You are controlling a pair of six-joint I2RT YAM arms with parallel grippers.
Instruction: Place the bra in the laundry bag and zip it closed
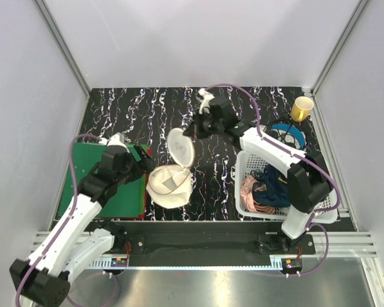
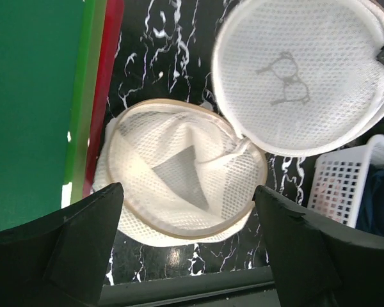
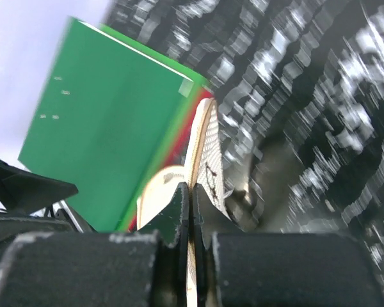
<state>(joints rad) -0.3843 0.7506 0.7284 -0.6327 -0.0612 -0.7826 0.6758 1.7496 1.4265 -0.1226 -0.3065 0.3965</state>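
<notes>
Step in hand, by my reading: bag held open for loading.
Laundry bag [image 1: 169, 185] sat on table between arms, beside green board [image 1: 109, 185]; lower half flat, lid [image 1: 181, 148] upright.
Your right gripper [image 3: 191, 195] clenched on lid rim.
Your left gripper [image 2: 187, 192] hung over lower half, fingers spread, nothing held.
Bra: could not pick it out; pink and dark garments lay in basket [image 1: 243, 160].
Next move likely called for: bra into lower half, lid down, zip.

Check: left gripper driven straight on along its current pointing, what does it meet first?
Probably the open lower half of the laundry bag, lying centred between the open fingers of the left gripper in the wrist view. Nothing shows in between, though depth is unclear.
</notes>
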